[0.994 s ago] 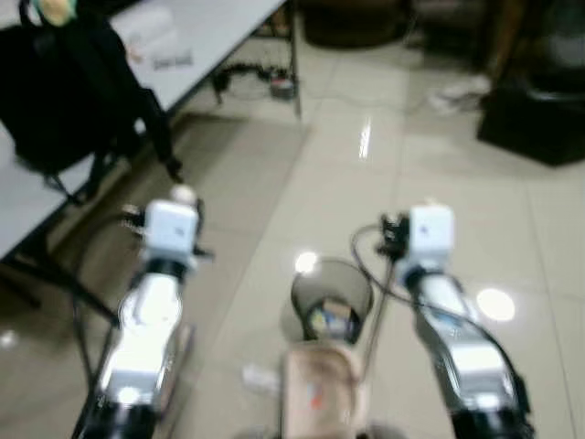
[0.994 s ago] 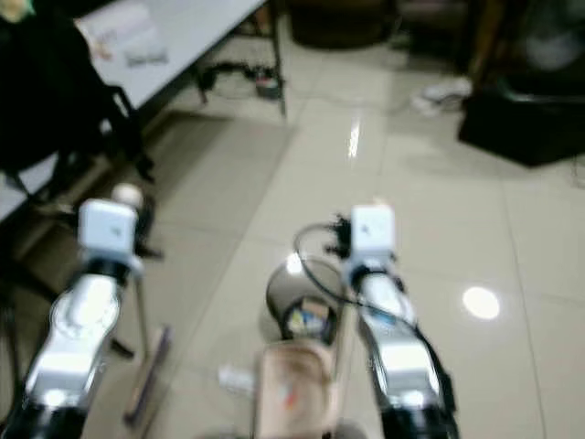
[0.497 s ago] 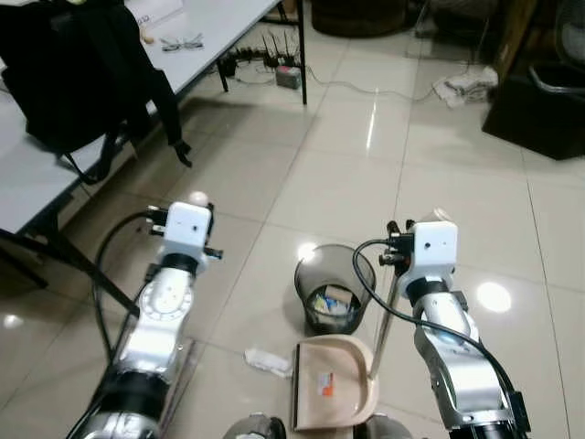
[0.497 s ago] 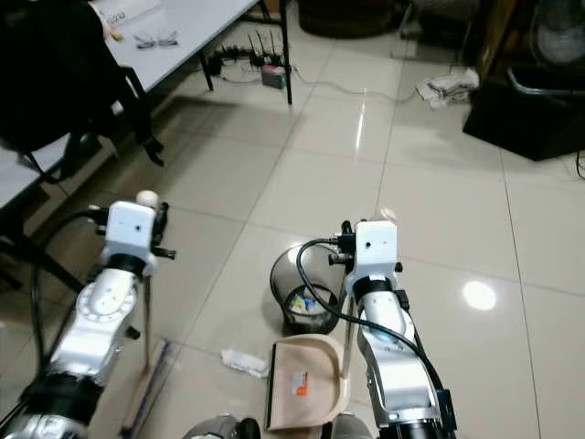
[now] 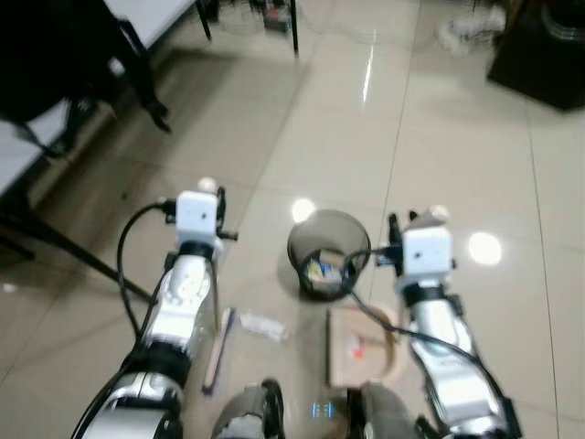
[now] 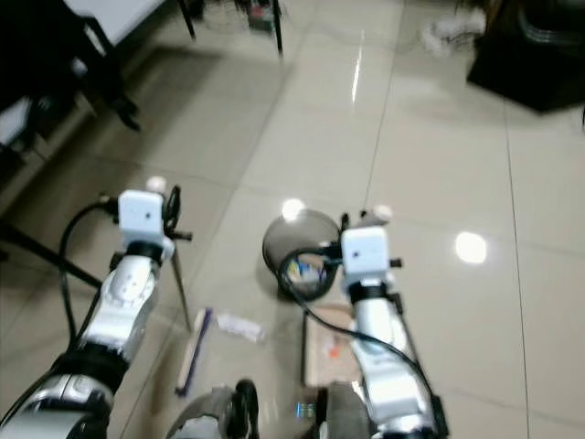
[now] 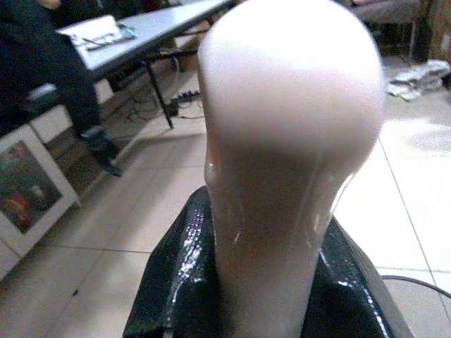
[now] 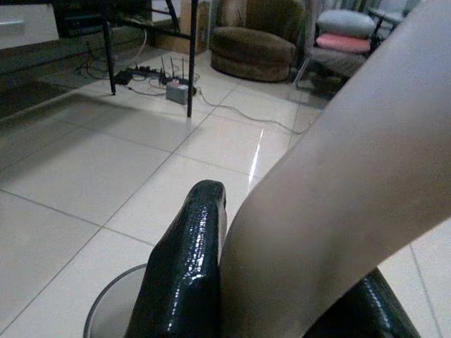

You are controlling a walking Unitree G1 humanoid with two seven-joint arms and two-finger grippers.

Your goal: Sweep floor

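My left gripper [image 7: 264, 282] is shut on the cream round-topped broom handle [image 5: 208, 185]. The handle's shaft runs down to the broom head [image 5: 218, 352], which lies on the tiled floor. A white paper scrap [image 5: 263, 326] lies just right of the broom head. My right gripper [image 8: 282, 296] is shut on the dustpan's handle [image 5: 437, 212]. The beige dustpan [image 5: 356, 347] rests flat on the floor under my right arm. A round dark waste bin [image 5: 327, 254] with some rubbish inside stands between my arms, just beyond the dustpan.
A table with black legs [image 5: 55, 240] and a dark bag [image 5: 55, 55] stand at the left. A power strip with cables [image 5: 265, 11] lies by the far table leg. A black box [image 5: 544, 55] sits at the far right. Glossy tiles stretch ahead.
The camera has tipped down and the whole picture shifted. The broom head now lies closer to the paper scrap, and the dustpan sits a little right of the bin.
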